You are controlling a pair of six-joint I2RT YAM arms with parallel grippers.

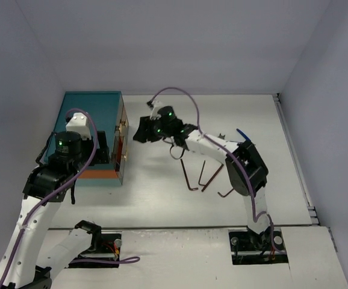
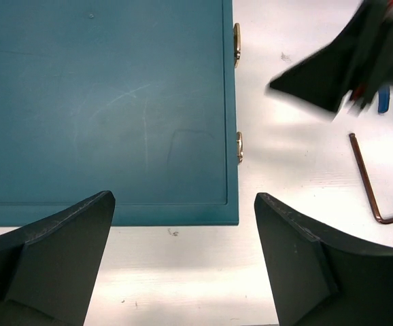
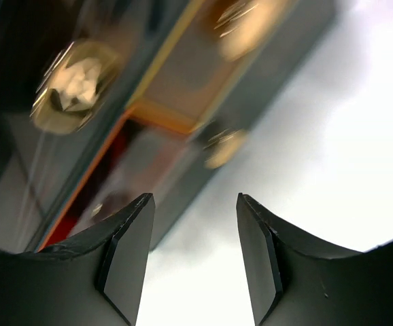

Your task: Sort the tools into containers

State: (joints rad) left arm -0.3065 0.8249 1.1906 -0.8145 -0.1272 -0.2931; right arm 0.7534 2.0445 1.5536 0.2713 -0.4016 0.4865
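Right wrist view: black two-fingered right hand (image 3: pixel 193 204) apart and empty, aimed at blurred clear plastic drawers (image 3: pixel 176 81), small brass knob (image 3: pixel 225 147) just ahead of the fingertips, not gripped. From the top external camera, same hand just beside the right-facing front of the teal box-shaped chest (image 1: pixel 90 108) at the left edge of the white worktop (image 1: pixel 156 205). Probably next: moving off the chest, picking up a blue-handled tool. Left hand (image 2: pixel 183 200) likewise apart, hanging over the chest's top, farther from the knobs. Dark L-shaped hex keys (image 1: pixel 189 174) mid-worktop, nearer the camera than the right hand, shafts running roughly near-to-far.
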